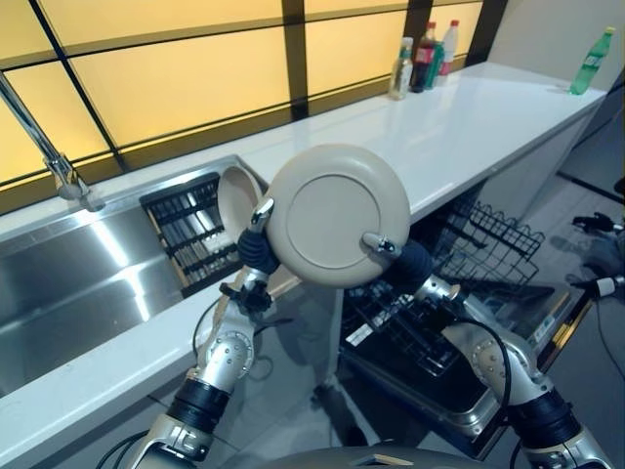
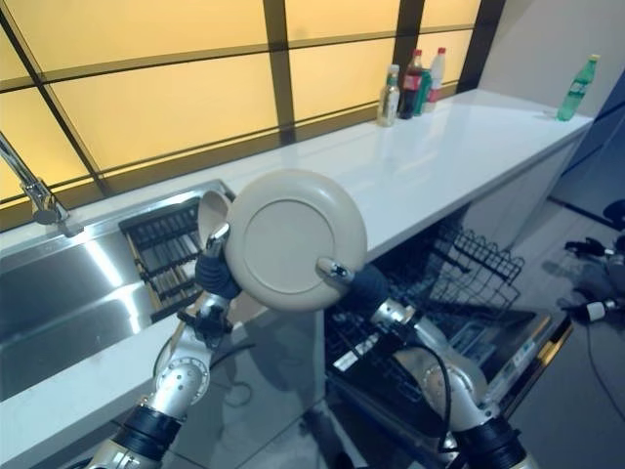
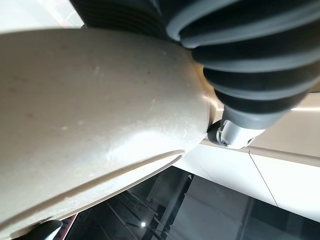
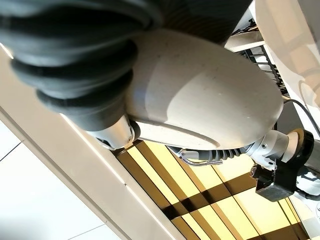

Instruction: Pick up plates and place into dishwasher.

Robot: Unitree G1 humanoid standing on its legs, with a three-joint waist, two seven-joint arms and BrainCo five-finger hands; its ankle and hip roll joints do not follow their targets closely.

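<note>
A round beige plate [image 1: 332, 215] is held up in the air above the counter's front edge, its underside turned toward me. My left hand [image 1: 256, 244] grips its left rim, with the thumb laid over the edge. My right hand [image 1: 405, 262] holds the lower right rim the same way, thumb on the underside. The fingers of both hands are hidden behind the plate. Up close the plate [image 3: 90, 125] curves past the left hand's dark cover [image 3: 250, 60], and the plate [image 4: 200, 100] shows again by the right hand's cover [image 4: 75, 65]. A second beige plate [image 1: 236, 200] stands in the sink's dark rack [image 1: 186, 230].
The open dishwasher's black wire rack [image 1: 469, 254] sits below the white counter [image 1: 469, 127] to the right, with a lower rack [image 1: 410, 342] pulled out. A steel sink [image 1: 68, 283] and faucet [image 1: 54, 161] are at left. Bottles [image 1: 420, 59] and a green bottle [image 1: 591, 61] stand far back.
</note>
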